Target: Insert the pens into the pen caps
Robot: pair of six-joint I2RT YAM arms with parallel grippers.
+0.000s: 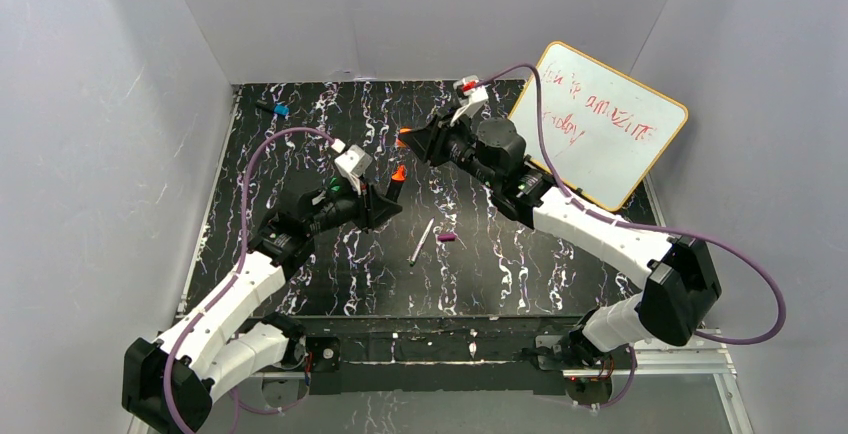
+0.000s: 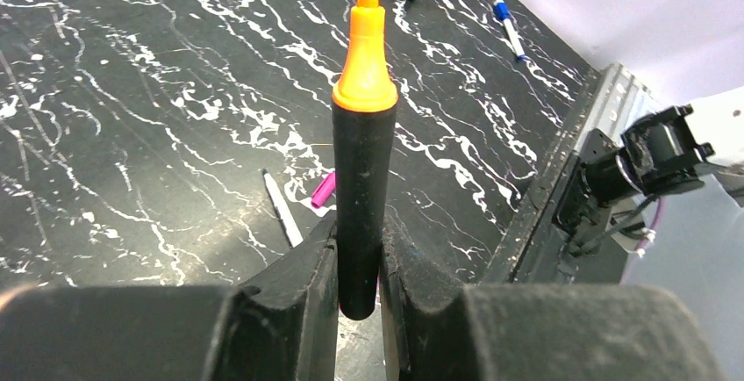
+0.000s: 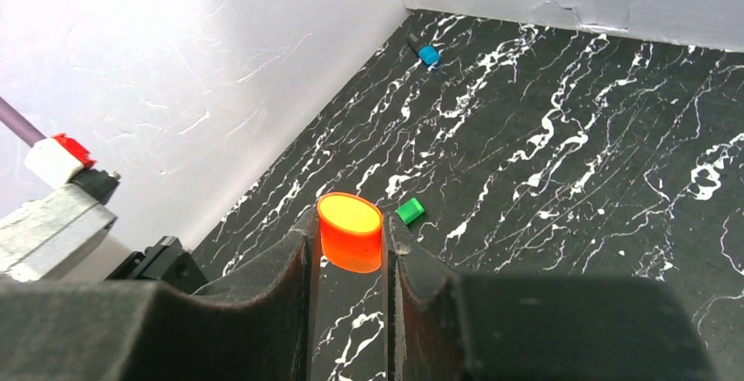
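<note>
The left tool (image 2: 358,269) is clamped on the black barrel of the orange-tipped marker (image 2: 361,161), its tip pointing away from the wrist. Past it on the desk (image 2: 132,118) lie the white pen (image 2: 282,210) and, just beside it, the purple cap (image 2: 323,190). The right tool (image 3: 351,254) pinches the orange cap (image 3: 350,233); the green cap (image 3: 409,211) lies just beyond. Near that tool, a whiteboard (image 1: 600,134) bears red handwriting: "amazin" reads, the rest unclear.
</note>
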